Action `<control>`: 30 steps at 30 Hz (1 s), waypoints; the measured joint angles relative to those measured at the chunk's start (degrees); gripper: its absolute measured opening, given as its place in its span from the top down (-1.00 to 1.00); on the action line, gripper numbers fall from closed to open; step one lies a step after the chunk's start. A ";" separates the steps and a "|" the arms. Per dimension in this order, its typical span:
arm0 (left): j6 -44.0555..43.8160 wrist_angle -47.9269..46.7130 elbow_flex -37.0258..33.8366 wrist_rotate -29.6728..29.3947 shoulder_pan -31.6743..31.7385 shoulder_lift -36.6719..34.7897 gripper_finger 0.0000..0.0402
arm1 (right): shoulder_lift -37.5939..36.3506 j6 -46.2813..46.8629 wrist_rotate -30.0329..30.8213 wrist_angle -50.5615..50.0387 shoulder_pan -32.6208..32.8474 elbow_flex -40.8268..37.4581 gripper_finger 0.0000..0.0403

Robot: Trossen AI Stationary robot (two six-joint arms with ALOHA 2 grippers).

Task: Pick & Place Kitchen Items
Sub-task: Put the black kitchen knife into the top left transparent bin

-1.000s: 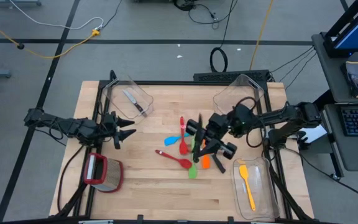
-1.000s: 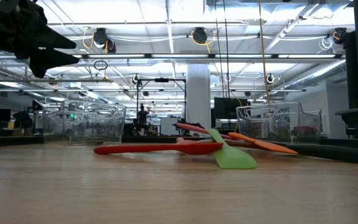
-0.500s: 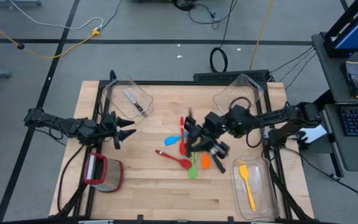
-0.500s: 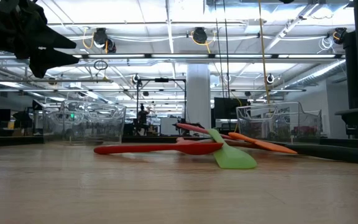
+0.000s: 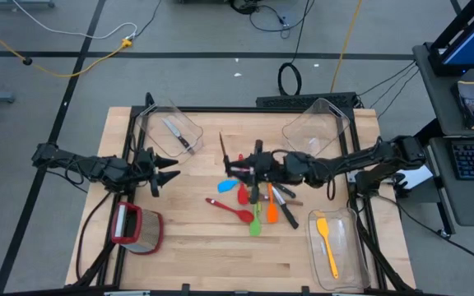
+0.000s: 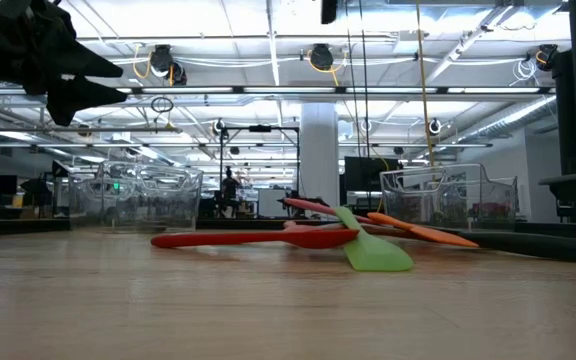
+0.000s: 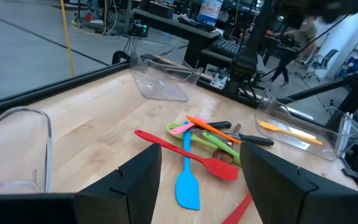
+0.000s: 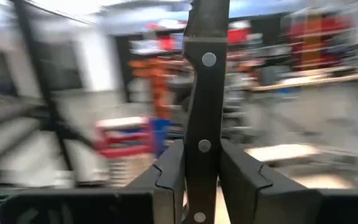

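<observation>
Several kitchen items lie in a pile mid-table: a red spatula [image 5: 235, 211], a blue one [image 5: 226, 186], a green one [image 5: 255, 224], an orange one [image 5: 271, 213] and a black-handled knife [image 5: 284, 209]. My right gripper [image 5: 250, 170] hangs over the pile's far left side, roughly level, shut on another black-handled knife [image 8: 204, 93]. That knife's blade [image 5: 223, 152] points toward the far edge. My left gripper [image 5: 168, 173] waits open at the table's left, aimed at the pile [image 7: 201, 155]. My right gripper pinches the knife's black riveted handle [image 8: 204, 124] between its two fingers [image 8: 169, 174]. The fingers reach in about level from the table's right and lie across the handle. The knife is lifted clear of the table and the pile.
A clear bin [image 5: 174, 131] at the far left holds a knife. Another clear bin [image 5: 318, 123] stands far right. A third [image 5: 334, 247], near right, holds a yellow spatula. A red-rimmed container [image 5: 138, 228] sits near left. Bare wood lies along the near edge.
My right gripper has swung from over the pile's right side toward the table's left and sunk a little. It has turned from pointing toward the near left to pointing left and rolled, carrying the knife with it. The items on the table have not moved.
</observation>
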 joint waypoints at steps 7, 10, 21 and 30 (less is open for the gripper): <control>-9.39 2.97 0.00 -2.71 0.00 0.00 -0.11 | 0.00 -10.68 27.13 -0.76 2.20 0.00 0.67; -10.63 6.51 0.00 -4.70 0.01 0.02 -0.11 | -0.02 -13.86 36.70 -0.53 2.43 0.00 0.67; -7.40 26.50 0.00 -9.07 0.01 4.50 -0.11 | -0.04 -16.48 59.72 -0.18 2.46 0.00 0.67; 2.69 44.30 0.59 -9.14 0.01 21.24 -0.11 | -0.04 -16.59 60.03 0.04 2.46 0.00 0.67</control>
